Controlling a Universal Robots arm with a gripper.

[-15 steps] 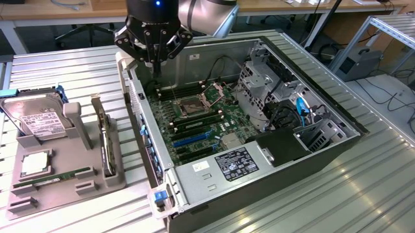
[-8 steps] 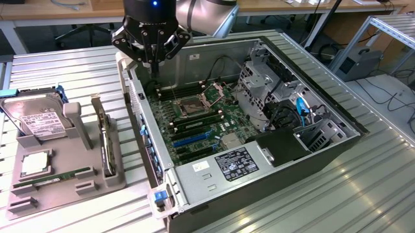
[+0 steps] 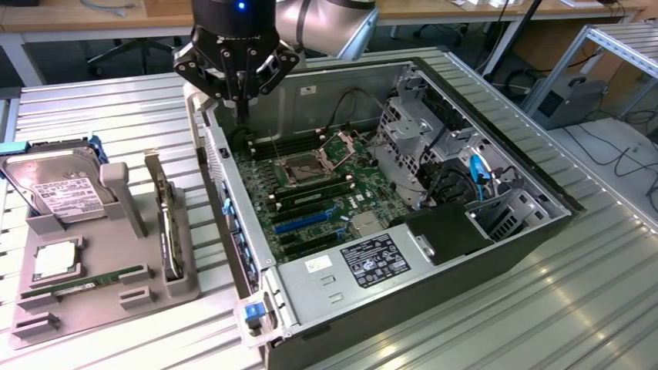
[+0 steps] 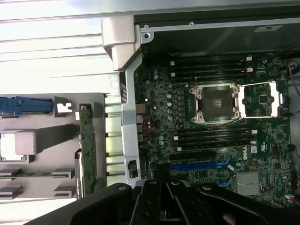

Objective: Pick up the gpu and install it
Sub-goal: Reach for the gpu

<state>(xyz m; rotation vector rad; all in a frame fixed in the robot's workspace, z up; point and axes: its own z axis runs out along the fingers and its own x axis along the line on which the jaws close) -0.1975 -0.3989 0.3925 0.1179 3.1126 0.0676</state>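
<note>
Gripper positioned over rear corner of open grey metal computer case; jaws judged pressed together, nothing pinched. Thin green gpu card with silver bracket stood on edge in grey plastic holder on bench, well apart from jaws, outside case wall. Judged light, stiff, fragile; bare top edge best gripped.

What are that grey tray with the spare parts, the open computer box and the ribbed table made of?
The matte grey holder tray looks like plastic, perhaps 3D-printed: dull, uniform, blocky. The open silvery computer case looks like bare sheet metal: thin folded walls, soft sheen. The ribbed silver tabletop seems aluminium: bright streaky reflections along its grooves.
</note>
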